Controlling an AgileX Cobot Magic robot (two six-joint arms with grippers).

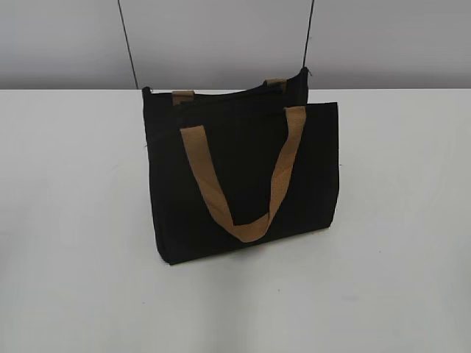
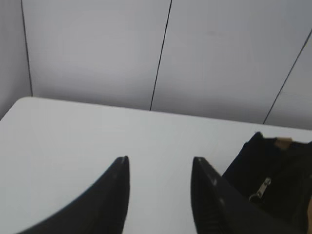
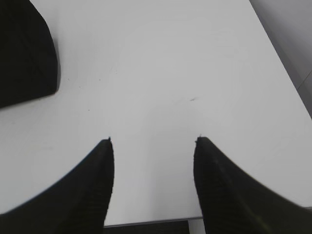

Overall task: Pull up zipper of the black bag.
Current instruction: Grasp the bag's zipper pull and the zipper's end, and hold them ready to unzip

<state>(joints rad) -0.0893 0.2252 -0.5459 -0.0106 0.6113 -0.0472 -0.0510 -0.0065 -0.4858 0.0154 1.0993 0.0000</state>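
Observation:
The black bag (image 1: pixel 243 176) stands upright in the middle of the white table, with a tan strap handle (image 1: pixel 243 184) hanging down its front. In the left wrist view the bag's top end (image 2: pixel 273 170) shows at the right, with the silvery zipper (image 2: pixel 261 189) dangling on it. My left gripper (image 2: pixel 160 163) is open and empty, over bare table left of the bag. My right gripper (image 3: pixel 153 141) is open and empty near the table's front edge; a corner of the bag (image 3: pixel 24 53) shows at the upper left. Neither gripper shows in the exterior view.
The white table (image 1: pixel 73 220) spreads around the bag on all sides. A grey panelled wall (image 1: pixel 221 37) stands behind it. The table's right edge (image 3: pixel 282 53) and front edge (image 3: pixel 146 222) show in the right wrist view.

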